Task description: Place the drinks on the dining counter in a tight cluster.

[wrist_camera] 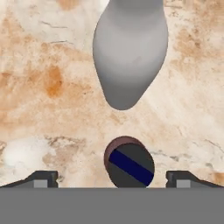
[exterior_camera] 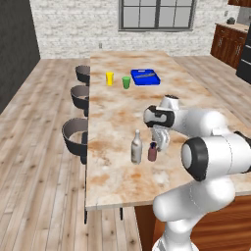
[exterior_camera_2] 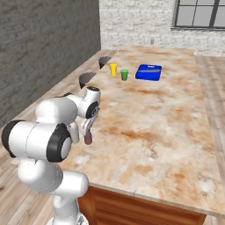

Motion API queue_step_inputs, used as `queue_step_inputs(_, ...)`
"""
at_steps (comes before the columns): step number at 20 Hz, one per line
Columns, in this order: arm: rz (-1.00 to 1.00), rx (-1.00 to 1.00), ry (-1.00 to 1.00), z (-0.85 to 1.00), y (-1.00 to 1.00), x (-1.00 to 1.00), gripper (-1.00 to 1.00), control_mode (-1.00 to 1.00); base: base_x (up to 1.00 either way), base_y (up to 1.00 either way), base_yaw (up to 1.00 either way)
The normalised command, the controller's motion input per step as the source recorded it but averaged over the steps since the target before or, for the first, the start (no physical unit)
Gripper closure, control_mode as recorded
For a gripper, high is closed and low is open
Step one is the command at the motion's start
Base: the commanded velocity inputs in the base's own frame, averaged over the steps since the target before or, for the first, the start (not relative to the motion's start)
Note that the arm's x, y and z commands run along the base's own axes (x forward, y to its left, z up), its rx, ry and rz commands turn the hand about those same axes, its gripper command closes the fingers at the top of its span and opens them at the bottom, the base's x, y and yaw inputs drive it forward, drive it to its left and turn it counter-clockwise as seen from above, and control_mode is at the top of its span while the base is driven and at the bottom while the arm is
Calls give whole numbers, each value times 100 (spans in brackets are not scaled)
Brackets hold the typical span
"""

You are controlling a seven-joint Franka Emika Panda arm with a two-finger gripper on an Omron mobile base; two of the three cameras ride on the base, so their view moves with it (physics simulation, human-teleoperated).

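In the left base view our hand [exterior_camera: 158, 140] hangs straight over the brown bottle [exterior_camera: 152, 152], which stands upright on the desk [exterior_camera: 117, 112]. The grey bottle [exterior_camera: 137, 148] stands just beside it, on the side of the hand toward the stools [exterior_camera: 76, 136], with a thin gap between the two. Far ahead of the hand sit a yellow cup [exterior_camera: 110, 78], a green cup [exterior_camera: 126, 82] and a blue tray [exterior_camera: 145, 77], well apart from our work. We see no third drink from here.

In the right base view the hand [exterior_camera_2: 87, 130] points down, with the brown bottle [exterior_camera_2: 88, 139] directly below it and close to the desk's [exterior_camera_2: 167, 127] near edge. The arm hides part of the grey bottle here.

In the hand view the fingers [wrist_camera: 41, 178] stand wide, one on each side of the brown bottle's cap [wrist_camera: 129, 162], touching nothing and holding nothing. The grey bottle [wrist_camera: 130, 48] lies just past the cap.

We judge the risk to be in the lift: a slanted rise could catch the cap with a fingertip and tip the brown bottle into the grey one, which is tall and may topple. A straight rise looks clear.
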Motion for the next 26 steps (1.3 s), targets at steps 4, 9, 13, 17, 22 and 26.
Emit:
queue_step_inputs(4,-32,0,-1,41,0,-49,-100,-100,0,0,0)
queue_step_inputs(9,-36,-3,-2,49,0,-29,-100,-100,0,0,0)
queue_step_inputs(13,-31,-1,-2,62,-8,-18,-100,-100,0,0,0)
queue_step_inputs(17,-29,0,-1,54,-13,-30,-100,-100,0,0,0)
queue_step_inputs(22,-31,0,0,21,-23,-87,-100,-100,0,0,0)
queue_step_inputs(26,-53,0,6,24,-16,-45,-100,-100,0,0,0)
